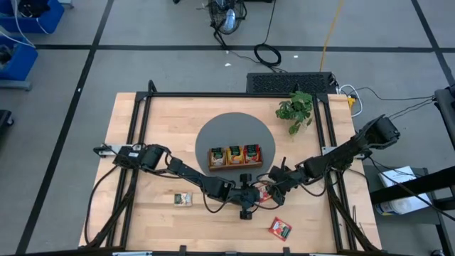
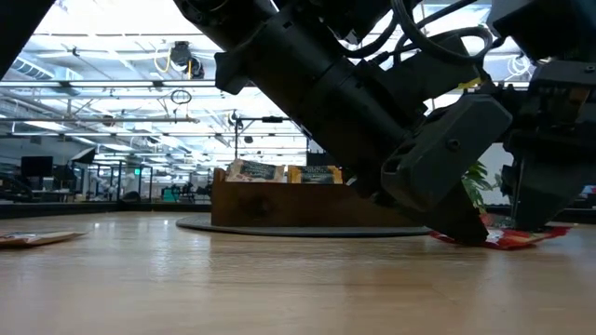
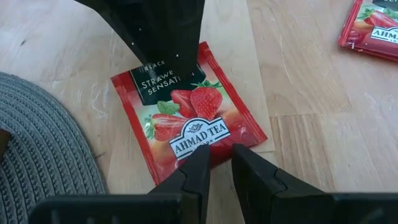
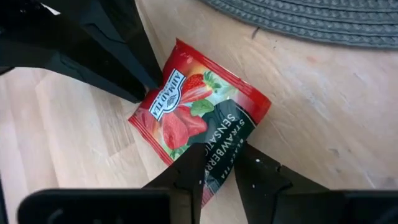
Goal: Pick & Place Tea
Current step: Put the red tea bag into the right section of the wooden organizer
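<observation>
A red tea sachet point(image 3: 186, 118) with a strawberry print lies on the wood just in front of the round grey mat point(image 1: 213, 131). My left gripper point(image 3: 214, 155) is open around its logo end. My right gripper point(image 4: 221, 158) is part open around its opposite end with the dark label. The two meet near the table's front middle, left gripper point(image 1: 249, 196) and right gripper point(image 1: 272, 189). The brown tray point(image 1: 234, 166) on the mat holds cream, yellow and red sachets point(image 1: 234, 154) standing upright. My left gripper has the edge of the sachet's logo end point(image 3: 208, 149) between its two fingers, slanting down from the table's left. The sachet lies flat, on or barely above the wood point(image 2: 507, 240). My right gripper has the sachet's dark label end point(image 4: 221, 140) between its two fingers, slanting down from the table's right. In the left wrist view its fingers point(image 3: 161, 37) cover that end.
A second red sachet point(image 1: 280, 228) lies near the front right. A cream one point(image 1: 183, 200) lies near the front left. A small potted plant point(image 1: 295, 110) stands at the back right. Black frame rails run along the table's sides.
</observation>
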`<move>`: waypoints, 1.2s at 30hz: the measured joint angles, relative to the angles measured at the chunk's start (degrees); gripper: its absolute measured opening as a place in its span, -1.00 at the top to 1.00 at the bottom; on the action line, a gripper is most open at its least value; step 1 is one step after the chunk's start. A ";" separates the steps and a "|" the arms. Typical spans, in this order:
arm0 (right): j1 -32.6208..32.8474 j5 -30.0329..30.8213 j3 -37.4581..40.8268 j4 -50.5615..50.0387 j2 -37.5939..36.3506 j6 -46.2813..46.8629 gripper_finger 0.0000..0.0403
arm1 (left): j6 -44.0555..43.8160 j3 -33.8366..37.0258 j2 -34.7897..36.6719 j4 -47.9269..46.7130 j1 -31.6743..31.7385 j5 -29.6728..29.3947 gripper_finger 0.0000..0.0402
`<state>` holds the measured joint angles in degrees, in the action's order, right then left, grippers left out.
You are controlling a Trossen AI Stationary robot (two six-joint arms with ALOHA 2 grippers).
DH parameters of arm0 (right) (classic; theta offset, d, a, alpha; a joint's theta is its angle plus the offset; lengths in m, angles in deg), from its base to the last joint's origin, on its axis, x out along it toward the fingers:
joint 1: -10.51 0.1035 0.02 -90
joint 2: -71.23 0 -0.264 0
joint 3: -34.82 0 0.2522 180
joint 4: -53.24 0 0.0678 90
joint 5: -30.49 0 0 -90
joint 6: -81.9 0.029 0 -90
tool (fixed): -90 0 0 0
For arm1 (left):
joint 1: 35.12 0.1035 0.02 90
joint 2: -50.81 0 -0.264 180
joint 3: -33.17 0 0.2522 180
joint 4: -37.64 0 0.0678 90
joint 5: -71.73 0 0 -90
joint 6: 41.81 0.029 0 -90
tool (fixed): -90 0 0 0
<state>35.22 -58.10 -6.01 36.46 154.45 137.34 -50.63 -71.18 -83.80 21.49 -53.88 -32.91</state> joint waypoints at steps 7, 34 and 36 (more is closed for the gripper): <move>-0.66 -0.37 0.04 2.53 0.18 -1.06 0.50 | 0.29 0.05 0.00 0.43 0.19 0.09 0.64; -0.66 3.00 0.31 6.75 -5.96 -16.90 0.99 | 5.44 0.11 7.61 -12.55 -7.06 -13.75 0.64; -0.66 2.28 0.28 7.00 -7.34 -17.58 0.99 | 2.31 0.15 8.13 -16.92 -8.29 -13.91 0.64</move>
<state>34.56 -55.83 -5.72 43.46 147.11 119.77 -48.31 -71.02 -75.67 4.56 -62.18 -46.82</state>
